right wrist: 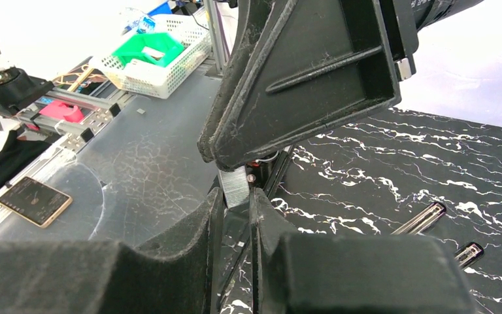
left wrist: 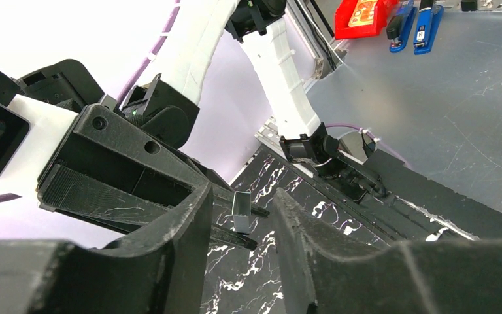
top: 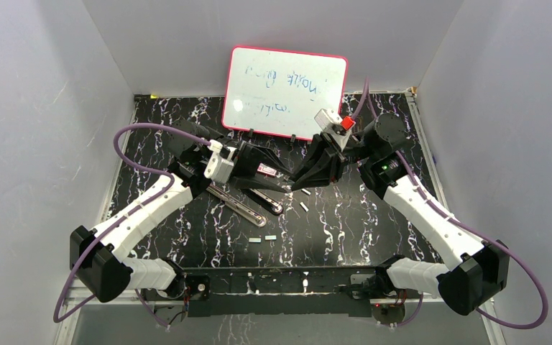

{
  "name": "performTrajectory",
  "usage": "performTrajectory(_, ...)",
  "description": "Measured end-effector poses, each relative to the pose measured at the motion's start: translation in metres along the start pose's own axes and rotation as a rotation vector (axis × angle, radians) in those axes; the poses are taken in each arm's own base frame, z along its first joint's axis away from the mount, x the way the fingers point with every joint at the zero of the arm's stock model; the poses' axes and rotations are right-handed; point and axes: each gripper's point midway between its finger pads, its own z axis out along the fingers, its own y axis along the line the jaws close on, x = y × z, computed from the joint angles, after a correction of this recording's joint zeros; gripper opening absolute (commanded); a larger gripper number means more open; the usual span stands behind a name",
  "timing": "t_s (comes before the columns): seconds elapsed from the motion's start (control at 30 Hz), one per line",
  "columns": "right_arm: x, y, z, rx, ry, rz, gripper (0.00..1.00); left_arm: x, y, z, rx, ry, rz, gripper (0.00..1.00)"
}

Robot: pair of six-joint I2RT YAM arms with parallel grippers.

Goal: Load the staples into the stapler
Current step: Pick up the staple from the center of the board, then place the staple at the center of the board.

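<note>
Black marbled surface [top: 345, 223]; right gripper [right wrist: 235, 197] clamps thin silvery metal staple strip [right wrist: 234, 184], probably light, brittle, best pinched mid-flank; left gripper [left wrist: 242, 204], nine o'clock, apart.

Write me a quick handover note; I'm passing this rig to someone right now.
Left tool: open, gripping nothing, its fingers facing the strip.
Right tool: shut on one strip of staples, held between the two tools.
Stapler: lying open on the mat, unheld.
Loose staples: scattered on the mat nearby.
Done: one strip picked up.
Left: seat it in the stapler, then close it.
</note>
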Motion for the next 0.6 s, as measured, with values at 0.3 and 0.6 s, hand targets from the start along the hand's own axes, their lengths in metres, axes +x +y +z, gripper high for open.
performTrajectory(0.3,-0.002,-0.002,0.0,0.032,-0.01,-0.006,0.23,-0.002,0.004,0.0,-0.026,0.001,-0.002,0.94)
performTrajectory(0.6,0.004,-0.013,-0.003,0.166,-0.015,-0.003,0.25,-0.024,0.026,-0.01,-0.232,0.032,0.046,0.98)
